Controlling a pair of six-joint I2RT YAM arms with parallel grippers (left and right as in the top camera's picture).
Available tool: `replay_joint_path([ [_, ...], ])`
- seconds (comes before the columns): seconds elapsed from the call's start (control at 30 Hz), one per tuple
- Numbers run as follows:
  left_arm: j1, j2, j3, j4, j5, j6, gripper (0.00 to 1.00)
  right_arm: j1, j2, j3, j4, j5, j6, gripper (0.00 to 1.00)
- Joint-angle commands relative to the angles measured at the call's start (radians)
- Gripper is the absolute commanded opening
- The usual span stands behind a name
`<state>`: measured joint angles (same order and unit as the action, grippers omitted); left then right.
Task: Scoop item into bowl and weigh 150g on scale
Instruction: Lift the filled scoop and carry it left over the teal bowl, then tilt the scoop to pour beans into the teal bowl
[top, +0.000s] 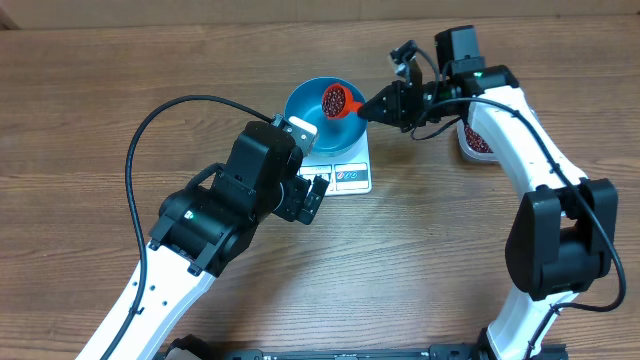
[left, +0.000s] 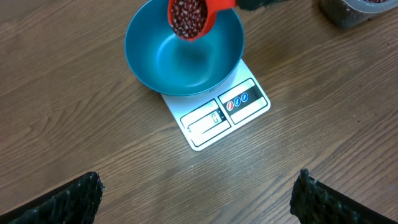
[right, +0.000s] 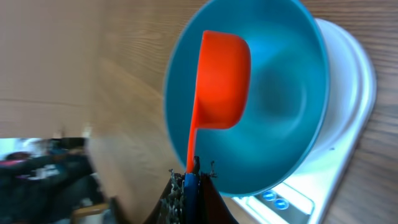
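1. Beans sat heaped in the red scoop, above the bowl. The bowl looked empty and stood on the scale.
2. Right pincer was clamped on the scoop handle. Left pincer gaped wide near the bowl, holding nothing.
3. Risks: a fast tip could bounce beans over the bowl rim or overshoot the target. A scoop knock could skew the reading.

A wooden table is carrying everything. A clear tub is sitting on its right side, and an orange-red scoop is hanging tilted in the air.
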<state>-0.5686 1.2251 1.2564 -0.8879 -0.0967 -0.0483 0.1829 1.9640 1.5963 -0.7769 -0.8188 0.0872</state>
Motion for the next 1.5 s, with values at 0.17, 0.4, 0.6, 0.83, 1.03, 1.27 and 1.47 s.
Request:
replay_joint_path([
  [0.17,0.005,0.003,0.016,0.002,0.012,0.019,1.00,0.074,0.004,0.029,0.005,0.175,-0.230,0.04],
  [0.4,0.005,0.003,0.016,0.002,0.012,0.019,1.00,0.153,0.003,0.029,0.000,0.430,-0.324,0.04],
  [0.6,0.006,0.003,0.016,0.002,0.012,0.019,1.00,0.218,-0.001,0.029,0.006,0.644,-0.381,0.04],
  [0.83,0.005,0.003,0.016,0.002,0.012,0.019,1.00,0.250,-0.037,0.029,0.021,0.699,-0.426,0.04],
  [1.03,0.005,0.003,0.016,0.002,0.012,0.019,1.00,0.250,-0.107,0.029,0.033,0.703,-0.443,0.04],
  [1.27,0.005,0.003,0.016,0.002,0.012,0.019,1.00,0.250,-0.181,0.029,0.032,0.706,-0.464,0.04],
  [1.47,0.005,0.003,0.016,0.002,0.012,0.019,1.00,0.250,-0.224,0.029,0.011,0.706,-0.529,0.04],
])
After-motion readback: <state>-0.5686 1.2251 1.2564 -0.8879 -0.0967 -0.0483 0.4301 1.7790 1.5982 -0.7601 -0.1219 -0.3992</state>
